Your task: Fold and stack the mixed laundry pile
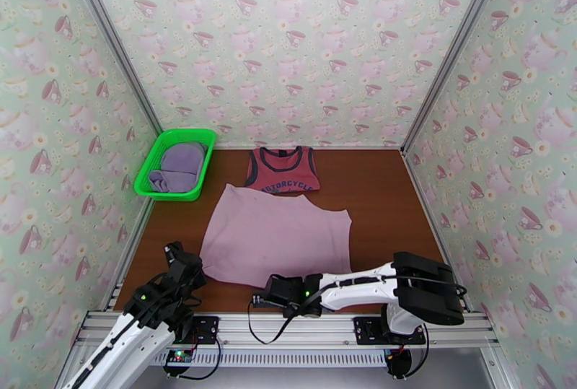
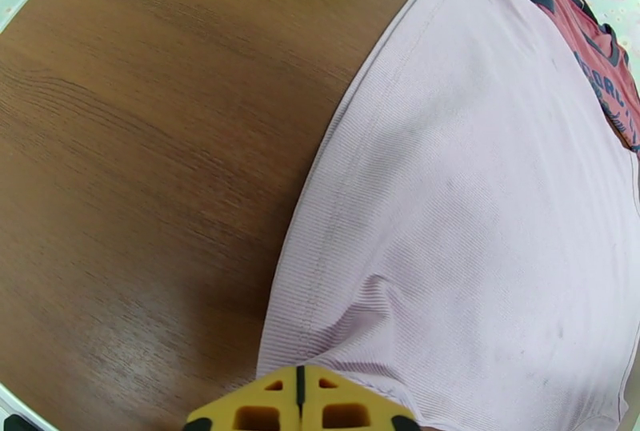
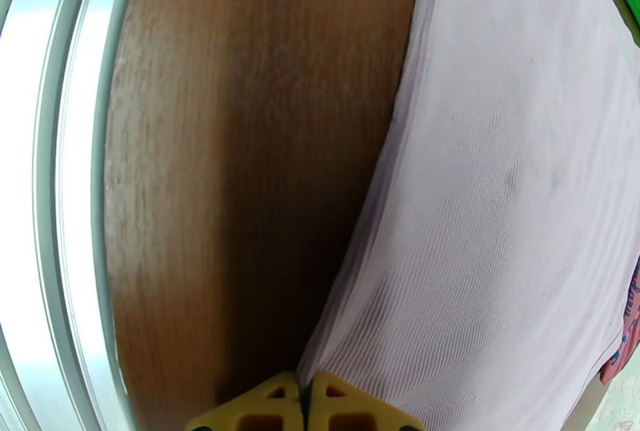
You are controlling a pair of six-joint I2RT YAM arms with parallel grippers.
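I have the pink shirt (image 1: 278, 235) spread flat in the middle of the tabletop (image 1: 382, 195), its far edge touching the red tank top (image 1: 283, 169). A lavender shirt (image 1: 180, 165) lies in the green basket (image 1: 155, 159) at the far left. My left pincer (image 2: 300, 397) is clenched on the shirt's near-left corner, where the cloth puckers up into it. My right pincer (image 3: 304, 397) is clenched on the near hem. This looks like the first fold. Next I should lift both points together and carry the hem evenly toward the far edge.
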